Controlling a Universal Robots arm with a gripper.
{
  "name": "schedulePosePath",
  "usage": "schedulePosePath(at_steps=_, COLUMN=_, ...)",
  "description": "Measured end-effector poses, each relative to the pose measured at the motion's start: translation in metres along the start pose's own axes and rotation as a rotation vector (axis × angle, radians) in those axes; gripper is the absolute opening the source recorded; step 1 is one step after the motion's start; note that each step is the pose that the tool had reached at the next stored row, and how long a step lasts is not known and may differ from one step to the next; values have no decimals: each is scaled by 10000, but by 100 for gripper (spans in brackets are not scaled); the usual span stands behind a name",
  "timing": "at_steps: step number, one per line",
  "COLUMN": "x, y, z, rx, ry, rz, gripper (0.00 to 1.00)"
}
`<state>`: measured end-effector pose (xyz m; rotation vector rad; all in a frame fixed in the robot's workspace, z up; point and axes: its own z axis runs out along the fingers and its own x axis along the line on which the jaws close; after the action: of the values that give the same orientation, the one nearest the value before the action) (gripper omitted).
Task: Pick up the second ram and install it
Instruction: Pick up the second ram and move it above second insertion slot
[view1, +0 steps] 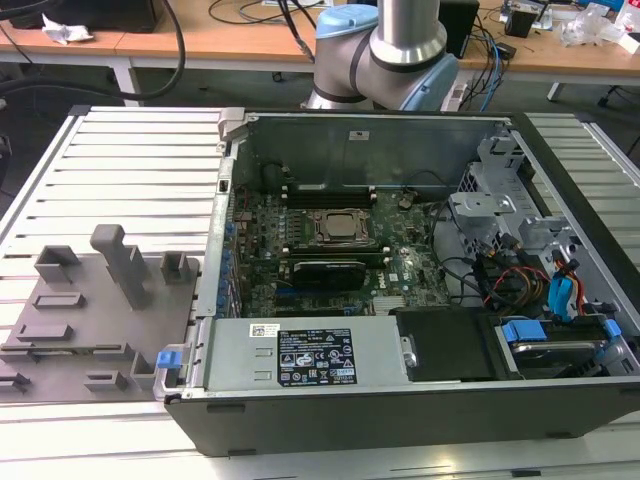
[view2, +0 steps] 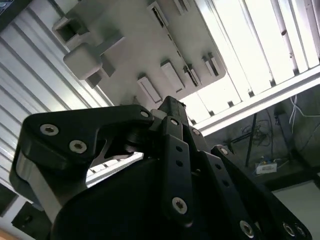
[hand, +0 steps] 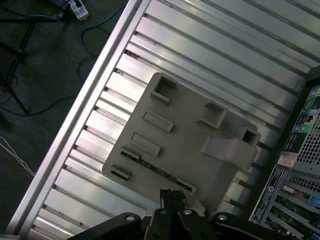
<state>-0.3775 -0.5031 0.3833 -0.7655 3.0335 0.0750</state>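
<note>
standing by the bench, i am seeing the claw (hand: 171, 196) hanging over the grey tray (hand: 187, 137), which is sitting on the slatted table (view1: 130, 160) to the exterior view's left of the open computer case (view1: 400, 420); whether the claw is released or clenched i cannot tell, and nothing is showing in its grip; the second ram (hand: 157, 171) is lying in a narrow slot along one edge of the tray, on the far side of the tray from the tall block (hand: 230, 150), as a thin green strip with only its upper edge showing; it is not in the motherboard (view1: 255, 235) yet.

in the first wrist view the claw's tip is appearing just beside the stick, close to the end that is nearer the case, and apart from it rather than touching, as far as i can judge; but the stick is still lying well ahead of the claw, not off to one side.

the stick's long axis is running along the tray's edge and in line with the table's slats; one end is pointing toward the side wall of the case, the other away from it.
</note>
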Motion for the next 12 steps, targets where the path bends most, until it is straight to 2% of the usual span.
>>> schedulePosePath(at_steps=4, x=0, y=0, z=0, rx=-24, ry=46, rz=-1050, gripper=11)
schedulePosePath(at_steps=12, x=0, y=0, z=0, rx=-50, ry=93, rz=-2141, gripper=11)
